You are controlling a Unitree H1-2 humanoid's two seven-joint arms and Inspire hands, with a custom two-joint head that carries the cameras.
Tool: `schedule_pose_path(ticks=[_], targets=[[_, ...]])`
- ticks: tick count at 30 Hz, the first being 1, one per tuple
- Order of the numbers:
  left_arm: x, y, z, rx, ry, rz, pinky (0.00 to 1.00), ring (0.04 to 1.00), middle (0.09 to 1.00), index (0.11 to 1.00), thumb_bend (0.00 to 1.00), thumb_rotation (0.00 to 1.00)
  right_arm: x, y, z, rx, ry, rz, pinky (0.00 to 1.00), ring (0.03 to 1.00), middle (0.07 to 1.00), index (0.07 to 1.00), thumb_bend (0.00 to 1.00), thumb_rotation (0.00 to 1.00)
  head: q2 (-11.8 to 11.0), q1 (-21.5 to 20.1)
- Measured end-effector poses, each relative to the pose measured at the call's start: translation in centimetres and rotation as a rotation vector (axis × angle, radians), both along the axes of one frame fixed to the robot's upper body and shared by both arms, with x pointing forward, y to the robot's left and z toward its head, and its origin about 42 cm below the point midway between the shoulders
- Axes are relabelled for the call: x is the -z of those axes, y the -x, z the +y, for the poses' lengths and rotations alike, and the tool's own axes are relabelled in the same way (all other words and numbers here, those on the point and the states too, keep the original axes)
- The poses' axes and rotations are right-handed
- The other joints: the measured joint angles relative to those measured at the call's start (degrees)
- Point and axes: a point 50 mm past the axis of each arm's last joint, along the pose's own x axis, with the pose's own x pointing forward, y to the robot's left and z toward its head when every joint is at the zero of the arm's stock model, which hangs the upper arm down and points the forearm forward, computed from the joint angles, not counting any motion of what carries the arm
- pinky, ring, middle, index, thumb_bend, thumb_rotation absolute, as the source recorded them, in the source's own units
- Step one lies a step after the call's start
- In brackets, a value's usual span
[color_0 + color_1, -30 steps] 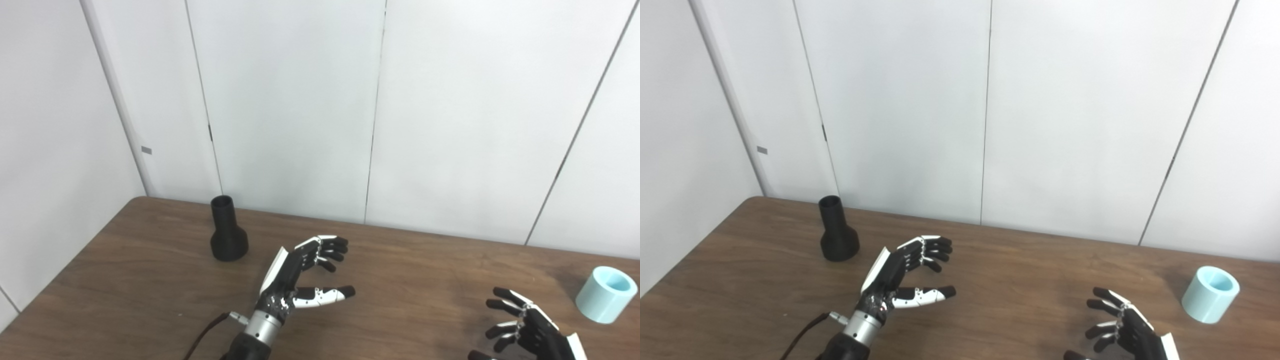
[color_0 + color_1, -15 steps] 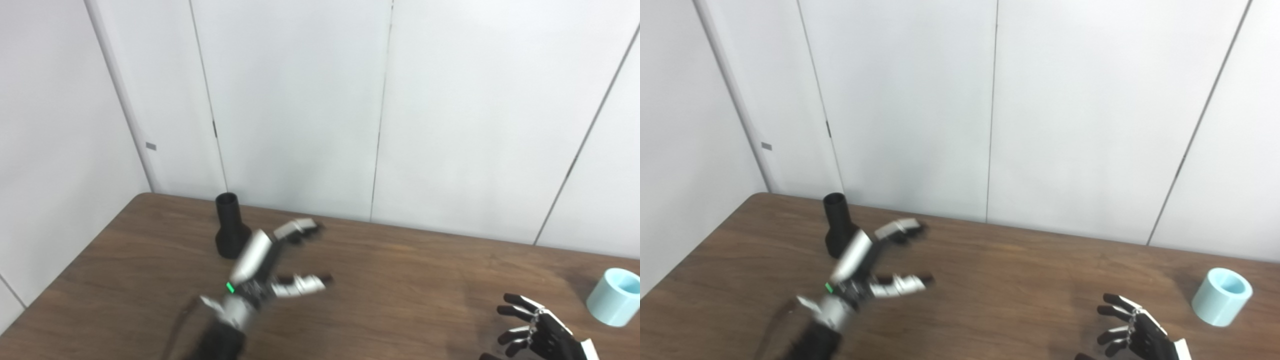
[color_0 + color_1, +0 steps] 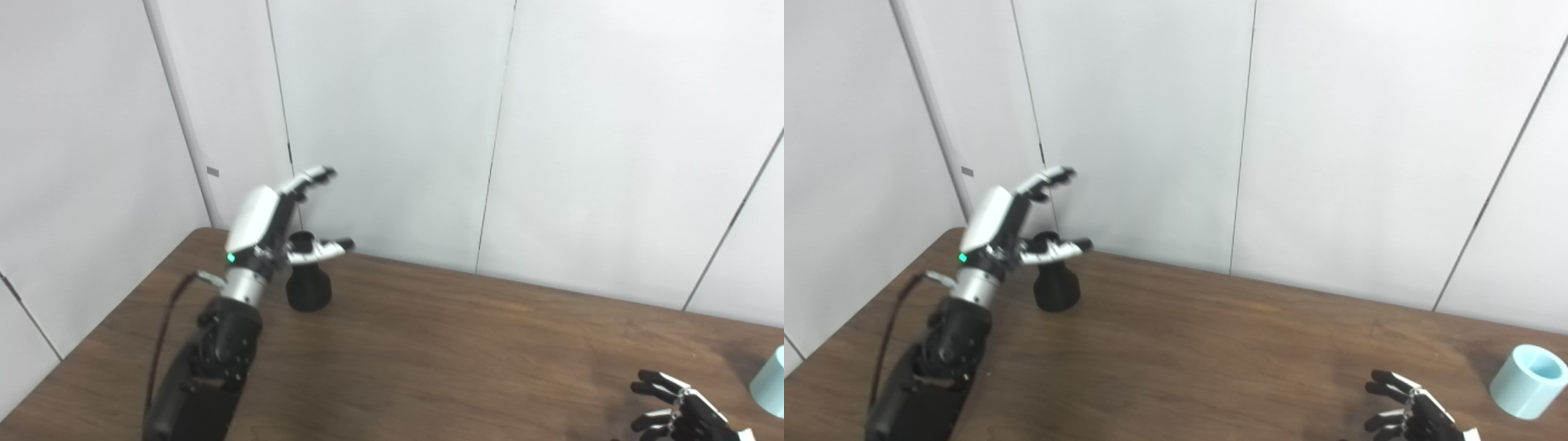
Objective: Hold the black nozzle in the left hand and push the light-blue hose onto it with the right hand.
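Observation:
The black nozzle (image 3: 308, 283) stands upright near the table's far left corner, wide base down; it also shows in the right eye view (image 3: 1055, 284). My left hand (image 3: 277, 222) is raised above and just in front of it, open, fingers spread, thumb crossing its neck, holding nothing. The light-blue hose piece (image 3: 1527, 381), a short tube, lies at the table's right edge. My right hand (image 3: 1409, 413) is low at the bottom right, open and empty, left of the hose piece.
The brown wooden table (image 3: 453, 355) meets white wall panels (image 3: 392, 122) close behind the nozzle. A dark cable (image 3: 164, 331) hangs along my left forearm.
My left hand has risen from the table's middle and swung left and back to the nozzle. The camera has turned left, shifting the whole scene right. My right hand has barely moved.

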Motion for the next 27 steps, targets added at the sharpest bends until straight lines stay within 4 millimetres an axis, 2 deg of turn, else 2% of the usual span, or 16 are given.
schedule_pose_path(ticks=[1, 3, 4, 5, 7, 9, 11, 14, 16, 21, 27], targets=[[-0.4, 0.0, 0.3, -0.032, -0.027, -0.025, 0.74, 0.904, 0.882, 0.872, 0.79, 0.19, 0.0, 0.0, 0.0, 0.0, 0.0, -0.001, 0.34, 0.457, 0.683, 0.69, 0.65, 0.0, 0.0, 0.0], [-1.1, 0.0, 0.8, -0.11, -0.087, -0.054, 0.83, 0.975, 0.93, 0.911, 0.8, 0.24, -0.1, -0.1, 0.0, 0.0, 0.001, -0.002, 0.33, 0.454, 0.681, 0.687, 0.65, 0.0, 0.2, 0.1], [-1.2, 0.0, 1.0, -0.144, -0.112, -0.05, 0.92, 0.99, 0.955, 0.921, 0.81, 0.26, -0.1, -0.1, 0.0, 0.0, 0.001, -0.002, 0.33, 0.453, 0.68, 0.685, 0.65, 0.0, 0.3, 0.1], [-1.2, 0.0, 1.2, -0.175, -0.133, -0.038, 0.96, 0.995, 0.976, 0.932, 0.84, 0.29, -0.1, 0.0, 0.0, 0.0, 0.001, -0.002, 0.33, 0.452, 0.68, 0.683, 0.65, 0.0, 0.3, 0.1], [-0.9, -0.2, 1.4, -0.241, -0.155, 0.014, 0.99, 0.999, 0.994, 0.952, 0.9, 0.35, -0.1, -0.1, -0.1, 0.002, 0.002, -0.001, 0.33, 0.452, 0.68, 0.682, 0.65, 0.0, 0.4, 0.3], [-0.3, -0.3, 1.5, -0.282, -0.158, 0.089, 1.0, 1.0, 0.999, 0.983, 0.93, 0.4, -0.1, -0.1, -0.1, 0.002, 0.002, -0.001, 0.34, 0.453, 0.662, 0.677, 0.65, 0.0, 0.5, 0.4], [0.3, -0.4, 1.4, -0.289, -0.156, 0.152, 1.0, 1.0, 1.0, 0.997, 0.96, 0.41, -0.1, -0.1, -0.2, 0.003, 0.005, -0.001, 0.35, 0.457, 0.573, 0.66, 0.65, 0.0, 0.5, 0.4], [1.3, -0.9, 1.6, -0.293, -0.168, 0.244, 1.0, 1.0, 1.0, 1.0, 1.0, 0.45, -0.1, -0.1, -0.3, 0.004, 0.011, -0.002, 0.36, 0.447, 0.492, 0.643, 0.56, 0.0, 0.7, 0.3], [1.8, -1.2, 2.2, -0.295, -0.158, 0.313, 1.0, 1.0, 1.0, 1.0, 1.0, 0.49, -0.2, 0.0, -0.3, 0.006, 0.014, -0.003, 0.36, 0.44, 0.483, 0.64, 0.56, 0.0, 0.9, 0.3], [3.1, -1.5, 3.8, -0.248, 0.024, 0.456, 1.0, 1.0, 1.0, 1.0, 1.0, 0.53, -0.4, 0.0, -0.4, 0.011, 0.016, -0.004, 0.35, 0.432, 0.482, 0.647, 0.55, 0.0, 1.1, 0.3], [4.6, -1.9, 4.3, -0.197, 0.12, 0.543, 1.0, 1.0, 1.0, 1.0, 1.0, 0.58, -0.4, 0.0, -0.4, 0.013, 0.017, 0.006, 0.32, 0.417, 0.484, 0.633, 0.55, 0.0, 1.3, 0.1]])
